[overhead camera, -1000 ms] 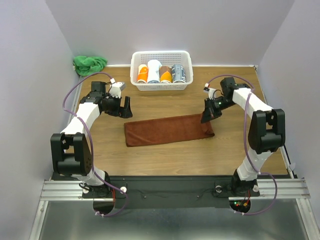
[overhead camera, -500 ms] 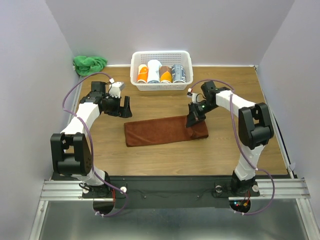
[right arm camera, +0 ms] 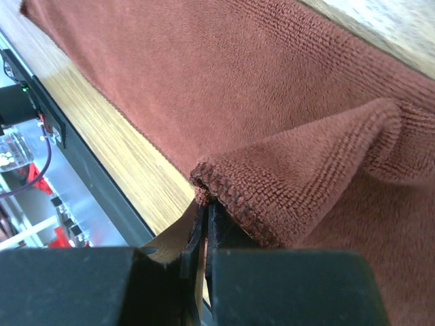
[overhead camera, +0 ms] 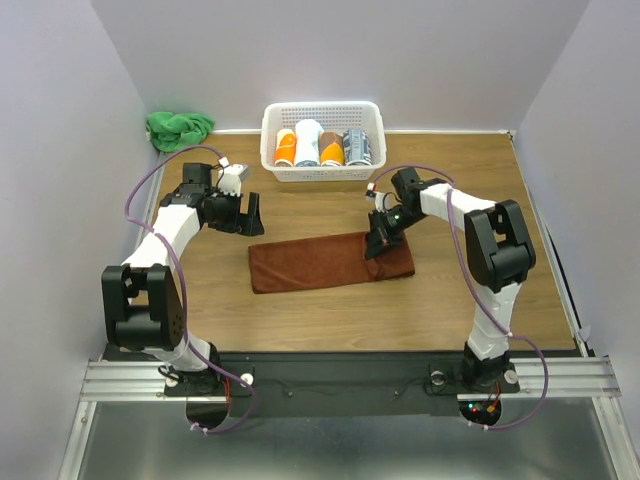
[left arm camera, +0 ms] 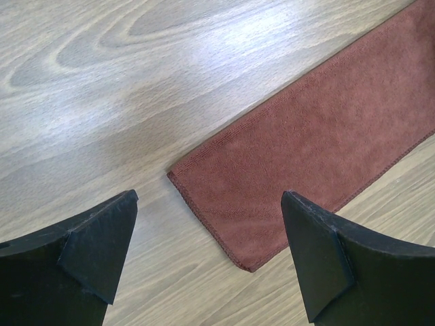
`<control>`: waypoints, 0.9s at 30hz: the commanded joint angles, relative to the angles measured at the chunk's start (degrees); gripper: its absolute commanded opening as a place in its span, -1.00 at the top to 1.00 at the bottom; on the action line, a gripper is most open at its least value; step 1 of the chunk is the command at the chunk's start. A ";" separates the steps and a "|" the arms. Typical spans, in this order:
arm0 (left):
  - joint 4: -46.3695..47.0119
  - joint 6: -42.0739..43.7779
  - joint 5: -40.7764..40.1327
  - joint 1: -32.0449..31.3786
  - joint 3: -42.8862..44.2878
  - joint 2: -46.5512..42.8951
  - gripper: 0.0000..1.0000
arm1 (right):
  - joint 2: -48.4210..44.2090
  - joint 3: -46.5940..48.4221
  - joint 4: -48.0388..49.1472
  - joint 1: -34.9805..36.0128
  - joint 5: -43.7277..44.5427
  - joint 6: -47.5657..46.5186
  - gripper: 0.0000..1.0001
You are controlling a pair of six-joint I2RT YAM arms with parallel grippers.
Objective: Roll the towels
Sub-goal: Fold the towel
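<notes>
The reddish-brown towel (overhead camera: 320, 262) lies flat across the middle of the table, its right end folded back over itself. My right gripper (overhead camera: 378, 243) is shut on that folded end; in the right wrist view the towel's hem (right arm camera: 224, 187) is pinched at the tips of the right gripper (right arm camera: 207, 207). My left gripper (overhead camera: 250, 215) hangs open just beyond the towel's left end, with nothing between its fingers. In the left wrist view the left gripper (left arm camera: 207, 197) frames the corner of the brown towel (left arm camera: 319, 136). The green towel (overhead camera: 180, 127) lies crumpled in the far left corner.
A white basket (overhead camera: 322, 172) at the back centre holds several rolled towels: orange, white, brown-and-orange and grey-patterned. Walls close in the table on the left, right and back. The black mounting rail runs along the near edge.
My right gripper has moved left with the towel's right end, laying it over the rest, and the towel now looks shorter. The left arm has not moved.
</notes>
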 commanded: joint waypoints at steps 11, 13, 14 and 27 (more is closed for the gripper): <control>0.01 0.23 0.32 0.35 1.51 0.78 -0.97 | 3.69 4.49 2.20 2.19 -1.08 2.19 0.77; -0.16 0.23 0.49 0.44 1.60 0.69 -0.97 | 3.08 4.49 2.20 2.19 -1.26 2.28 0.36; -0.25 0.31 0.67 0.35 1.51 0.60 -0.97 | 2.20 4.66 2.03 2.19 -1.43 2.20 0.25; 1.94 0.93 2.78 0.35 -1.04 -3.00 -0.97 | -5.54 6.95 0.97 -1.84 -0.10 0.88 0.50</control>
